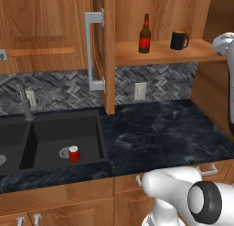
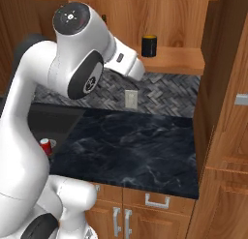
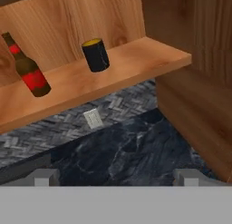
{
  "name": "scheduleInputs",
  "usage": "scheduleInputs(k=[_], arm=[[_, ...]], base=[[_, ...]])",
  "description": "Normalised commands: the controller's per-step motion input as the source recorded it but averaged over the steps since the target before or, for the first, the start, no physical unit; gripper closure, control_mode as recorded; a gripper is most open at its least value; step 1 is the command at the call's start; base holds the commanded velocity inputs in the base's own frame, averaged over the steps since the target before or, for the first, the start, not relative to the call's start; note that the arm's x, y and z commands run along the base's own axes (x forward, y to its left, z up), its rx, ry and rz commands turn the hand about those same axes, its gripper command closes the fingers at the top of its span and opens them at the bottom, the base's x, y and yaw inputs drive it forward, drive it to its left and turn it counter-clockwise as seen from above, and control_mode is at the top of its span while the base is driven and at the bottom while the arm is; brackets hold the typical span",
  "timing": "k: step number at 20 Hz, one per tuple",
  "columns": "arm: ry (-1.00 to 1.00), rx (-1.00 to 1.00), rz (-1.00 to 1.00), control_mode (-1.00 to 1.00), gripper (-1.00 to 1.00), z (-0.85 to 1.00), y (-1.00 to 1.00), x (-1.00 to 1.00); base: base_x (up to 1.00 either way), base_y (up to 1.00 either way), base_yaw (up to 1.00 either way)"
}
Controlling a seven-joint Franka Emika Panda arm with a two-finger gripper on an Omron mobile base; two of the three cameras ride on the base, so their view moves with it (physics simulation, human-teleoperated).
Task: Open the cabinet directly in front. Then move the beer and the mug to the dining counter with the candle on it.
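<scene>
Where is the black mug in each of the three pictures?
Left base view: the mug stands upper right on the cabinet shelf, right of the beer.
Right base view: top middle, on the shelf, just right of the arm.
Hand view: upper middle, right of the beer.
Shared landmark: the white wall outlet below the shelf.

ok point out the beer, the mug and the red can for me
beer (image 1: 145, 40), left base view, on the red label at the bottle's body
mug (image 1: 178, 40), left base view, on the black side of the cup
red can (image 1: 74, 154), left base view, on its red side, in the sink
</scene>
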Motion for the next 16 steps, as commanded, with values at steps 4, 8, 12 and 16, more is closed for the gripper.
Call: scheduleInputs(k=[4,8,12,16], arm=[[0.02,0.0,0.17,-1.0,-1.0,0.0,0.29,0.2],[0.0,0.0,0.19,-1.0,-1.0,-0.01,0.02,0.25],[-0.02,0.0,0.2,-1.0,-1.0,-0.06,0.0,0.3],[-0.07,-0.04,0.18,-1.0,-1.0,-0.02,0.0,0.3]], base=[[0.0,0.0,0.0],[0.0,0.0,0.0],[0.0,0.0,0.0],[0.0,0.0,0.0]])
